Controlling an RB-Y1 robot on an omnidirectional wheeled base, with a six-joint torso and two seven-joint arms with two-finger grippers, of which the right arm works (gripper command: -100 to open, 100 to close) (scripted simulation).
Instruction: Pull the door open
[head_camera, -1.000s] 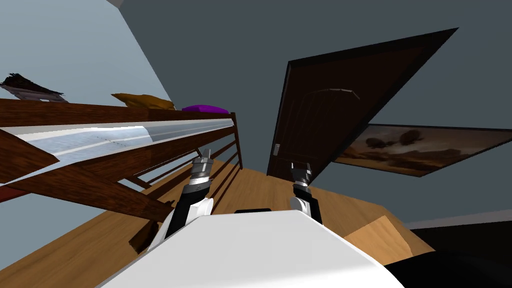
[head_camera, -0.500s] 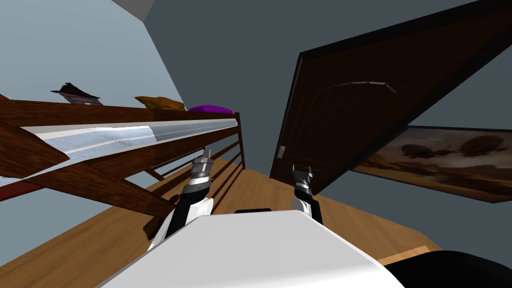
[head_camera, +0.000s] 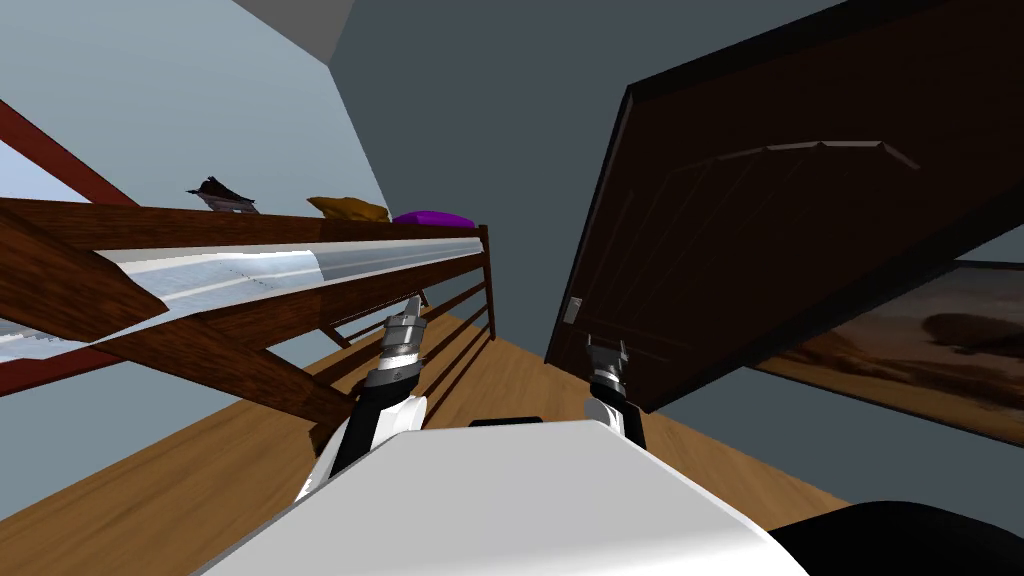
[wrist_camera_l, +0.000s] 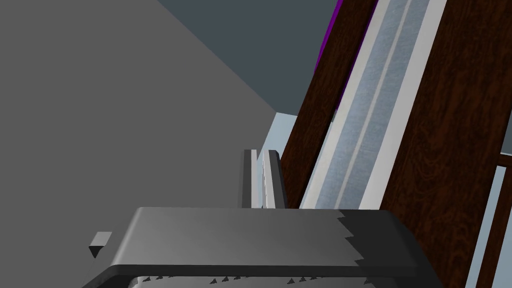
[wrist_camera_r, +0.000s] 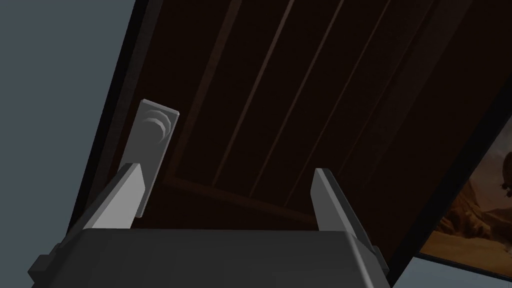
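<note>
Dark brown door (head_camera: 780, 230) stands ahead and to my right, set in the dark grey wall (head_camera: 480, 90); shut, as far as I can judge. Its grey handle plate (head_camera: 572, 310) sits by the door's edge nearest the bed (head_camera: 250, 270), long axis running up along that edge, with a round knob (wrist_camera_r: 156, 121) on it. Right pincer (head_camera: 605, 350) is the nearer one: released, fingers spread wide, close before the door's lower panel. Key relation: the plate lies to the left of that pincer and a little higher. In the right wrist view it lines up behind one finger (wrist_camera_r: 120, 195), not in the gap. Judgement: hand must shift leftward before closing. Left pincer (head_camera: 410, 312) is clenched on nothing, beside the bed rails
</note>
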